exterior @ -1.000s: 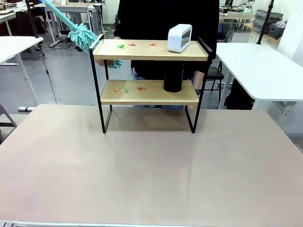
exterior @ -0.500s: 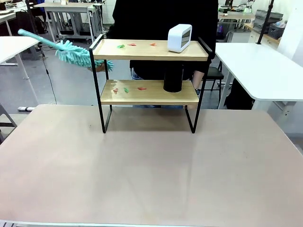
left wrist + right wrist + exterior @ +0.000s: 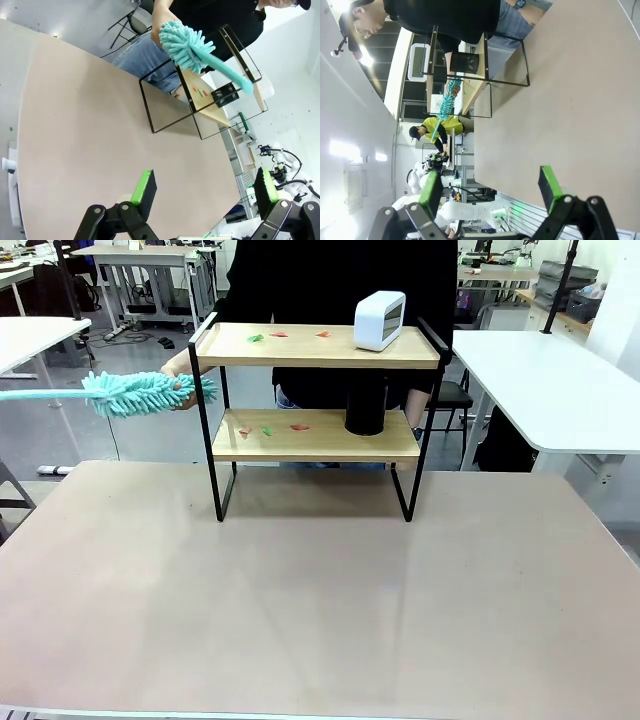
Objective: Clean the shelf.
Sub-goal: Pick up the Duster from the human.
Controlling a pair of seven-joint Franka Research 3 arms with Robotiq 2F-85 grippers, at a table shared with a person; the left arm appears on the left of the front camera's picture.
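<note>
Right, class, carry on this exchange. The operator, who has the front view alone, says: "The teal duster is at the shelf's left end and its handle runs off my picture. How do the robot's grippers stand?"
Observer: The left gripper is open, jaws wide apart with nothing between them, above the beige tabletop.
Operator: And the right one?
Observer: The right gripper is open too and holds nothing.
Operator: What about the rest of that handle?
Observer: The left wrist view shows the duster whole. Nothing grips the far end of its handle.
</note>
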